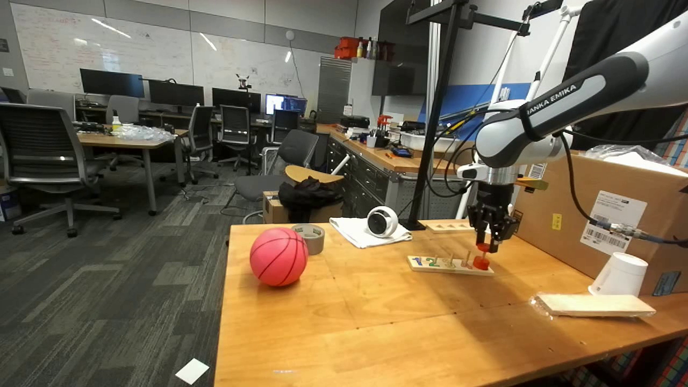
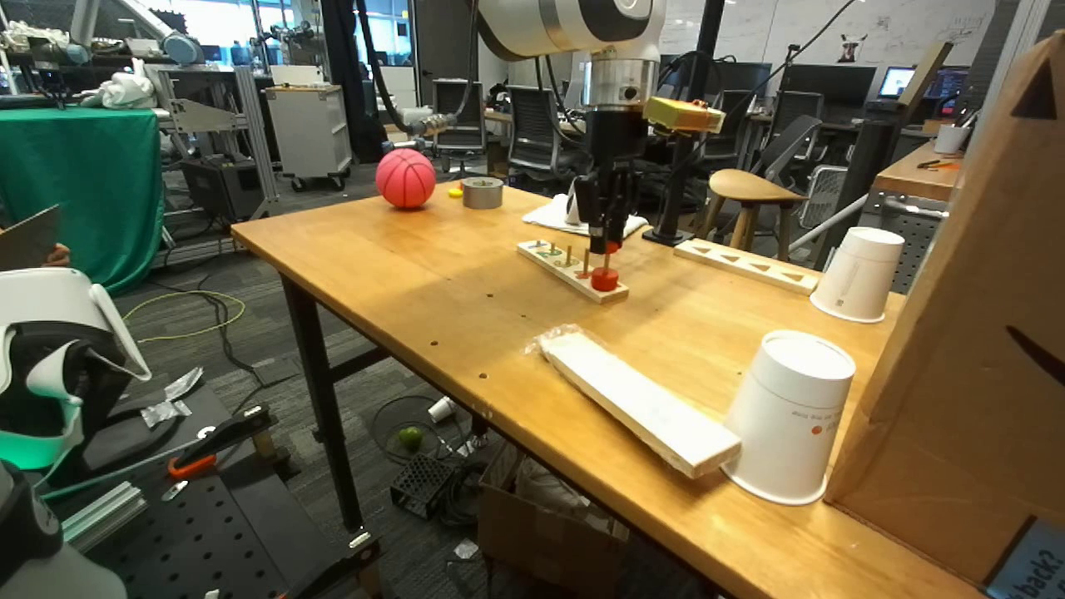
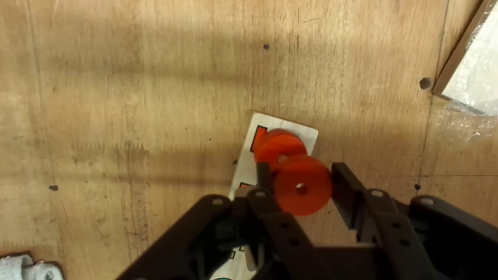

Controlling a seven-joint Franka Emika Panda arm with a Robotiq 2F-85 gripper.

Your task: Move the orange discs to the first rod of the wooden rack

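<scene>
Orange disc (image 3: 313, 186), pinched at its rim in your claw (image 3: 302, 173) by the top of the end rod (image 2: 606, 261); whether the tip has entered its hole can't be told. If the hole is off-centre, lowering could jam it, and letting go then would likely tilt it off. You see it round, flat and smooth, with one small hole mid-face. Below and apart, the stack (image 1: 481, 264) sits at the rod's foot in the same colour, its count unclear. The next rod (image 2: 586, 262) is near your claw, so a sideways shift could snag it and drag the rack (image 3: 246, 167) over the worktop (image 1: 344, 322). In an exterior view, the numeral 1 (image 1: 418, 262) marks the left end, away from your disc, so you may be at the wrong rod.
</scene>
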